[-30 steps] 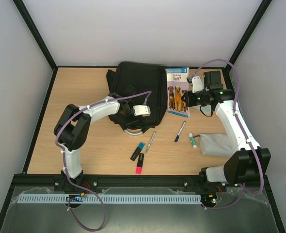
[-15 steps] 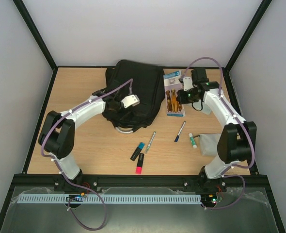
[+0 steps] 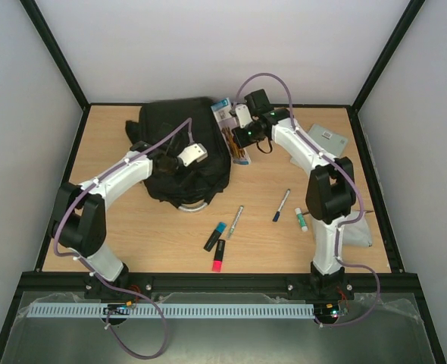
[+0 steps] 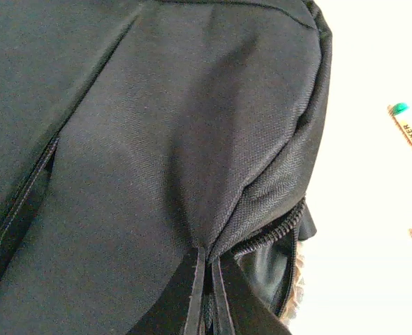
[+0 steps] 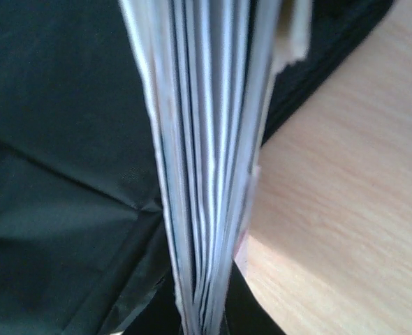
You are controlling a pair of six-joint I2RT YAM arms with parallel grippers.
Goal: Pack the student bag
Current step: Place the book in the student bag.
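The right jaws were seen clamped shut on the lower edge of a thin book (image 5: 206, 139), which was held edge-on with its pages fanned slightly above them. The left jaws were closed tight on a pinch of the student bag (image 3: 204, 133), just beside its zip (image 4: 269, 237). The bag was laid flat at the back of the counter (image 3: 132, 227), left of centre, and the book was held upright at its right edge.

Trouble was judged likeliest at the mouth. Only a narrow gap was shown beside the zip (how far it ran could not be told), so a corner of the book might be caught on the teeth, and the loose pages splayed or creased. If the pinch were lost, the opening would be let fall shut. If it were pulled too hard, the whole limp bag might be dragged across the wood.

The bag was made of soft, creased black woven cloth, with a herringbone band by the coil zip. The book appeared slim and floppy. A slender marker (image 3: 236, 220) was left well apart on the smooth pale wood, nearer the arms.
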